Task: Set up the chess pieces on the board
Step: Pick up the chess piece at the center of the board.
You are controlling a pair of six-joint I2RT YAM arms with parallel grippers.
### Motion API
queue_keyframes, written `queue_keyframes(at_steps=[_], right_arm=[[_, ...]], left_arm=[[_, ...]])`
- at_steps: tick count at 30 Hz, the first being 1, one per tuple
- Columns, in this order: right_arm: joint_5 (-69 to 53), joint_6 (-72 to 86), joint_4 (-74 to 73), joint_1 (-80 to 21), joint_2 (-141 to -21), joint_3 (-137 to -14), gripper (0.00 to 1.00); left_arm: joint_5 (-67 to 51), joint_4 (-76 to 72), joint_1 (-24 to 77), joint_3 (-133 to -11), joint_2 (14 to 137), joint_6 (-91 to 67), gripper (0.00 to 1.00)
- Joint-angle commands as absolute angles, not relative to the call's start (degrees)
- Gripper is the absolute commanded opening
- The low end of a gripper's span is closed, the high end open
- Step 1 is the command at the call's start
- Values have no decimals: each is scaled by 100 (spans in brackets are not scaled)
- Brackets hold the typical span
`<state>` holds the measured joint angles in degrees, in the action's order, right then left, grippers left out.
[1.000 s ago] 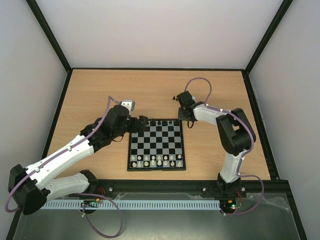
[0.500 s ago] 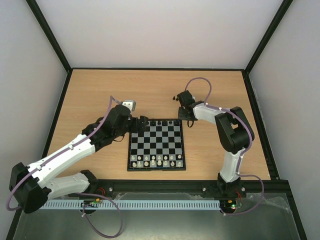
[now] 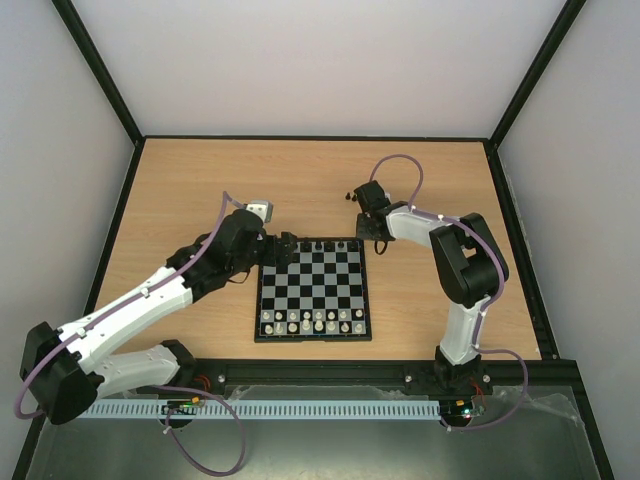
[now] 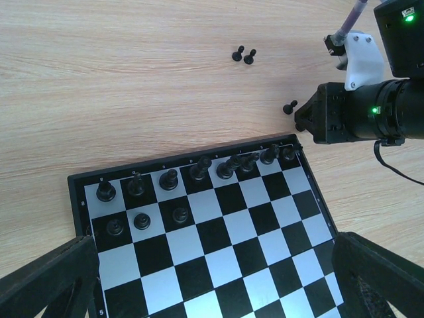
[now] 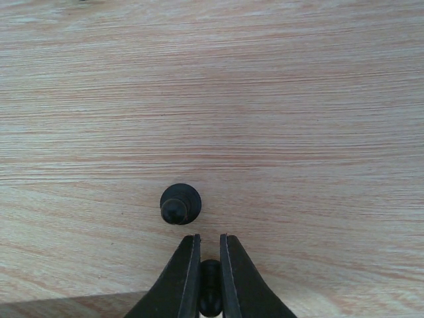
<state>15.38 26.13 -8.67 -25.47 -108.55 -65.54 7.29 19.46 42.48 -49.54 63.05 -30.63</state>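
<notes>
In right end effector [image 5: 210, 246], rounded black pawn [image 5: 211, 291]

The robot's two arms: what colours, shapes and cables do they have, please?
Both the left arm and the right arm have white shell links joined by black joints, and a thin purple cable loops along each. The right gripper has slim black tapered fingers; the left gripper is black and blocky. A small green light glows on the right wrist.

Pale walls [image 3: 330, 60] and black posts [image 3: 99, 72] enclose a wooden table [image 3: 300, 175].
</notes>
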Motion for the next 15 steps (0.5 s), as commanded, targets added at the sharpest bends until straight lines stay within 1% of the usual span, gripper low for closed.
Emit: queue_keyframes(at_steps=[1, 7, 15], right_arm=[[1477, 2637, -1005, -2526, -10745, -6532, 4], [1482, 2678, -1129, -2522, -10369, -6390, 3], [1348, 2790, -1227, -2522, -9620, -5842, 3]], left_arm=[[698, 1814, 4280, -5002, 6346, -3023, 99], [720, 1830, 4280, -5001, 6329, -3030, 99], [786, 1871, 4280, -5005, 6277, -3050, 99]])
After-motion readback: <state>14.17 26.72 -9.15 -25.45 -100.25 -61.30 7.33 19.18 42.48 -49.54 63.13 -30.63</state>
